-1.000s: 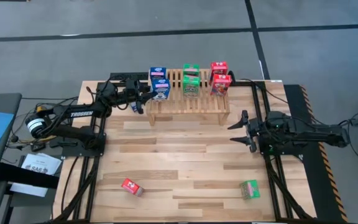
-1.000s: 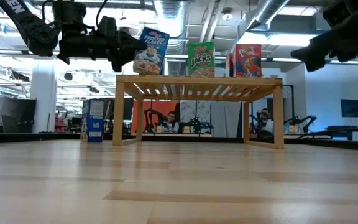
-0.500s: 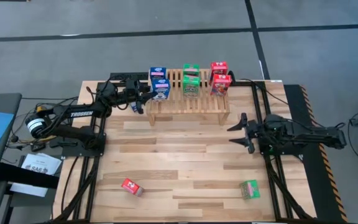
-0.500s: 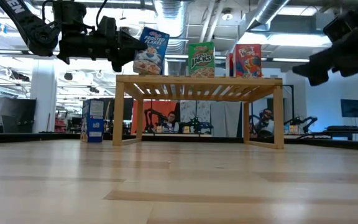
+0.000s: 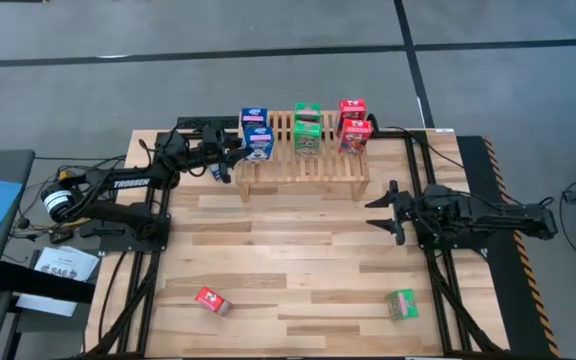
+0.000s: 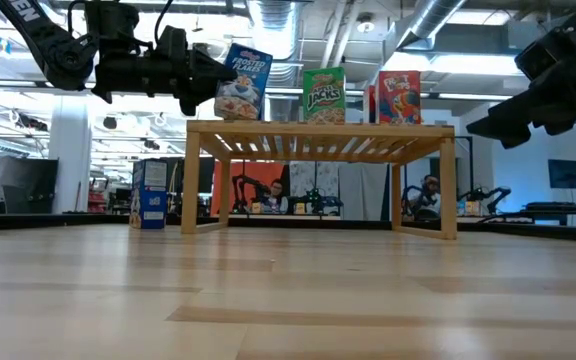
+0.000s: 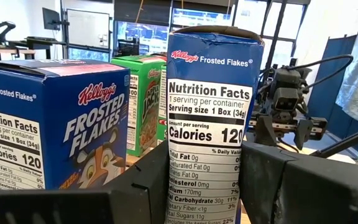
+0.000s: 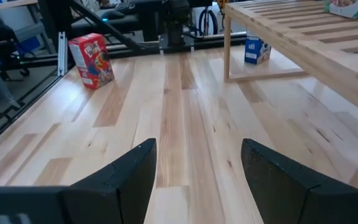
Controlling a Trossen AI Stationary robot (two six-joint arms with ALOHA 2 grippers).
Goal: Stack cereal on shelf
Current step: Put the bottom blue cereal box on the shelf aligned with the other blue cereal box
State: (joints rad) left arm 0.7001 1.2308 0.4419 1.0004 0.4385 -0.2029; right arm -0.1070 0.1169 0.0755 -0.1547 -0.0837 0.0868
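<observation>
The slatted wood shelf point(image 5: 303, 165) stands at the table's far side. On it stand two green cereal boxes point(image 5: 307, 135), two red ones point(image 5: 354, 135) and a blue one point(image 5: 255, 117). My left gripper point(image 5: 233, 152) is at the shelf's left end, shut on a second blue box point(image 6: 243, 82). My right gripper point(image 5: 386, 212) hovers open above the table right of the shelf, with nothing between its fingers point(image 8: 135, 177). A third blue box point(image 5: 217, 172) stands on the table by the shelf's left leg. A red box point(image 5: 211, 300) and a green box point(image 5: 401, 304) lie near the front edge. My left gripper pinches the blue box between its two fingers point(image 7: 145, 183), one on each wide face, the narrow nutrition side point(image 7: 204, 155) toward the wrist. The fingers reach in about level from the table's left. The box is nearly upright with its bottom point(image 6: 238, 118) at the shelf's top.
Bare tabletop point(image 5: 288, 260) lies between the shelf and the two boxes at the front. Both arm bases and cables run along the table's left and right sides. People sit in the room beyond the shelf in the low view.
My right gripper has sunk a little toward the table, staying open. My left gripper and the blue box have kept still.
</observation>
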